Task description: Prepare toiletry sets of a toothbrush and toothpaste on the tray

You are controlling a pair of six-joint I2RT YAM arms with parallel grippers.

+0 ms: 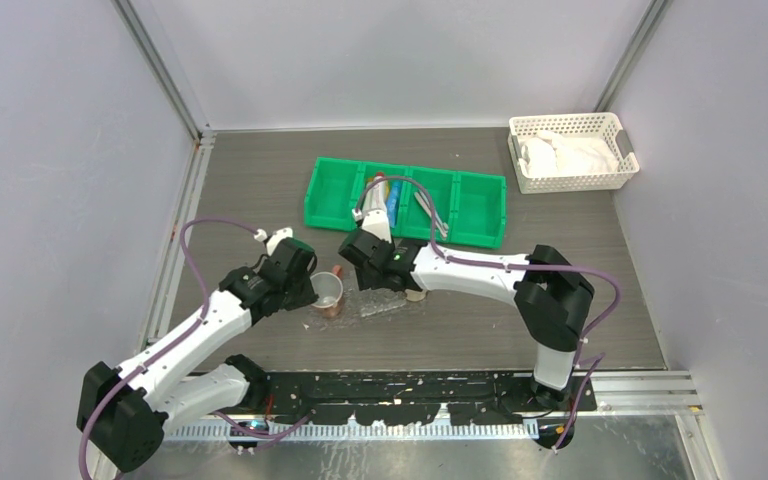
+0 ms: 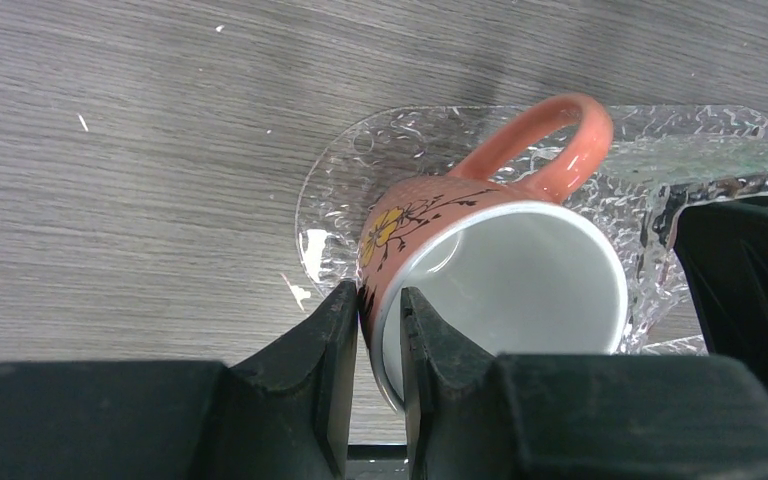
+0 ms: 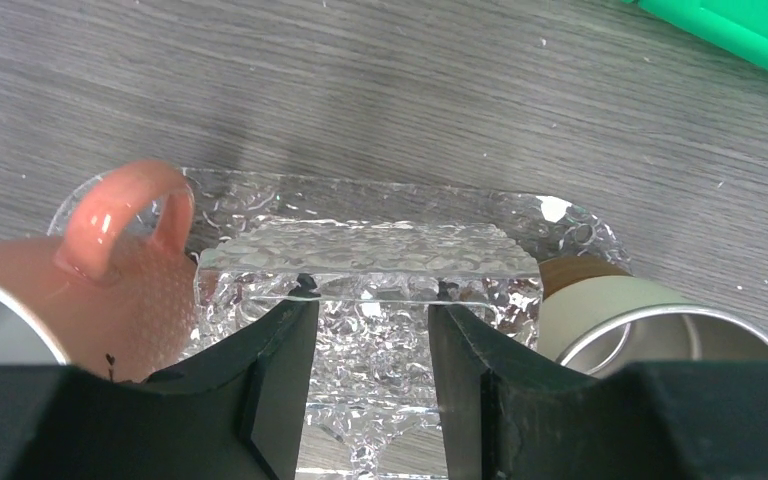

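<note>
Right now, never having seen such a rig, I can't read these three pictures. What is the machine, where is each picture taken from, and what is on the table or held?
Two white-and-black robot arms are bolted at the near edge of a grey wood-grain table. The wide picture looks down from above and behind them; the two close-ups come from a camera on each wrist. The left pincer is shut on the rim of a coral ceramic mug with a flower print. The right pincer stands open over a clear crinkly plastic tray, with the mug at one end and a beige metal-lined cup at the other. Further back lie a green four-compartment plastic bin holding toothpaste tubes and toothbrushes, and a white lattice basket.
</note>
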